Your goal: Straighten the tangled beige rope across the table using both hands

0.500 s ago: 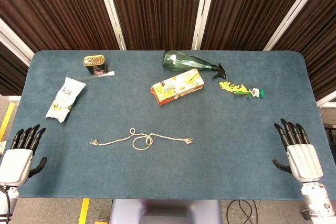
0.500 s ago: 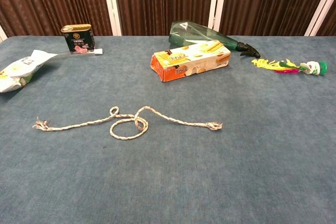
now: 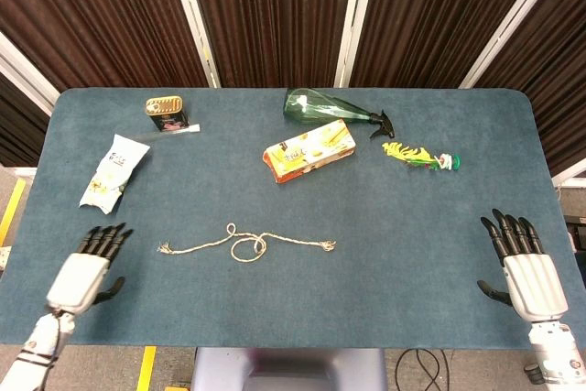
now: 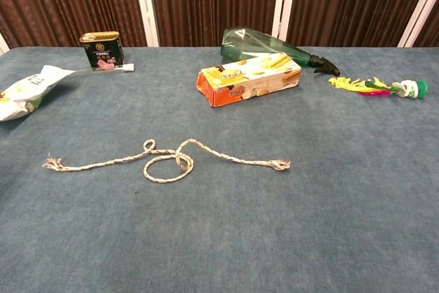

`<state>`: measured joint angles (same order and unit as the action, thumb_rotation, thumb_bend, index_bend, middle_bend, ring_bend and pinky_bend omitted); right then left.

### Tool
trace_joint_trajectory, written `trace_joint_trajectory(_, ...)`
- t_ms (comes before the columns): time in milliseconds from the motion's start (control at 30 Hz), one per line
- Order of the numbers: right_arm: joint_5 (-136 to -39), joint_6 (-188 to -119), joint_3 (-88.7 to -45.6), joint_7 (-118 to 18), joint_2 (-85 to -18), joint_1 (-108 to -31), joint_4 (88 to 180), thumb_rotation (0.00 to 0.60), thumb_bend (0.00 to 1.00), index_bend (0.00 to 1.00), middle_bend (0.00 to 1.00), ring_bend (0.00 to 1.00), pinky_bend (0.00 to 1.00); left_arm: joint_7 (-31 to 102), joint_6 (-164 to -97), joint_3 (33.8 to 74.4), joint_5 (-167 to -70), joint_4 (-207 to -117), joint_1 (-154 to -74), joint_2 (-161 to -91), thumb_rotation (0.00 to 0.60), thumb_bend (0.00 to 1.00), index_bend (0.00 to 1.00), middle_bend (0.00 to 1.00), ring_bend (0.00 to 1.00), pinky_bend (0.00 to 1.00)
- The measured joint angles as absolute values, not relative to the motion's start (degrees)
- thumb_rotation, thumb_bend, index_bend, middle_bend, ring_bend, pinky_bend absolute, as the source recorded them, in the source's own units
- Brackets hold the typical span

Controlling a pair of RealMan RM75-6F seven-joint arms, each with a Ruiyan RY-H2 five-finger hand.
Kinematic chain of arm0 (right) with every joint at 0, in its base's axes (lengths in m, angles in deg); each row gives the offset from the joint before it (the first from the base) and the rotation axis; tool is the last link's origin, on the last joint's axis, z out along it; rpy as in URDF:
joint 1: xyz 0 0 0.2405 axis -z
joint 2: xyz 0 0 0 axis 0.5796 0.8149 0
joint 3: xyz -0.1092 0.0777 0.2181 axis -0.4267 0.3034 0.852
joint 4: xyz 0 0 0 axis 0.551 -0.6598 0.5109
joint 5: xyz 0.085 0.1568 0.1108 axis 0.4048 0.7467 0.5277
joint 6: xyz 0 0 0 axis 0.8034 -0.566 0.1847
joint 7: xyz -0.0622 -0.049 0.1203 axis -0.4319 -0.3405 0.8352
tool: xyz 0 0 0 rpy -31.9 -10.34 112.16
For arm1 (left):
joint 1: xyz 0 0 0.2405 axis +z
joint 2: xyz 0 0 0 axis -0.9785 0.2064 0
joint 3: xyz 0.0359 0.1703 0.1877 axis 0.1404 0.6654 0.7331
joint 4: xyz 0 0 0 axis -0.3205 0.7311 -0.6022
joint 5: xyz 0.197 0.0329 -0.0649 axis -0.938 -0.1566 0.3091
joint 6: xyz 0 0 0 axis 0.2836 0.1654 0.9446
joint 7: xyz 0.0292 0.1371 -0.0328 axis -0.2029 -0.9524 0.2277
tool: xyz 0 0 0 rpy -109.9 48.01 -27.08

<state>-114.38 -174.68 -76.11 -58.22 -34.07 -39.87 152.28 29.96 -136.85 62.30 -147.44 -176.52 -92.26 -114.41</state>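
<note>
Rope (image 3: 247, 245), beige, lies on the blue table (image 3: 385, 263) toward the front edge, a bit left of centre. Runs roughly left-right w/ frayed ends on both sides; near its middle it curls into one bigger loop and a small loop just beside it, strands crossing there. Nothing touches it.

Left hand (image 3: 89, 267) sits over the front-left corner area of the table, palm down, fingers apart and stretched toward the rope's left end, near it but not touching. Holds nothing. Right hand (image 3: 520, 265) is at the front-right corner, near the right edge, fingers spread and pointing toward the far edge, thumb out to the side, nothing in it; well apart from the rope's right end. Neither hand shows in the chest view.

Other stuff, all toward the far half: small tin can (image 3: 166, 114) near the far-left corner, upright, w/ a thin white tube (image 4: 116, 68) lying at its base. Snack bag (image 3: 112, 172) lies flat by the left edge. Orange-yellow box (image 3: 309, 150) lies on its side around table centre, w/ a green spray bottle (image 3: 325, 106) on its side just behind it, nozzle pointing right. Yellow feathered toy (image 3: 419, 157) w/ a green-white end lies right of the box.
</note>
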Motion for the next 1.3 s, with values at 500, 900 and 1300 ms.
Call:
trace_joint_trajectory(500, -113.54, -174.03, -75.9, -58.53, -33.88, -39.92, 152.28, 0.6, 0.07, 0.0, 0.0, 0.0, 0.0, 25.28, -127.8, 60.17, -143.34, -164.09, -100.08, -129.15, 0.6, 0.38, 0.25, 0.0, 0.0, 0.01)
trace_joint_trajectory(900, -113.19, -173.47, -75.98, -58.68, -33.78, -39.97, 152.41, 0.6, 0.07, 0.0, 0.0, 0.0, 0.0, 26.41, -127.13, 59.69, -141.45, -156.56, -101.79, -133.47, 0.6, 0.39, 0.4, 0.0, 0.0, 0.01)
trace_joint_trajectory(1300, -113.0, -173.15, -76.09, -58.7, -33.52, -39.95, 152.65, 0.6, 0.07, 0.0, 0.0, 0.0, 0.0, 27.0, -128.18, 59.82, -141.02, -151.27, -102.53, -136.49, 0.6, 0.39, 0.5, 0.0, 0.0, 0.02)
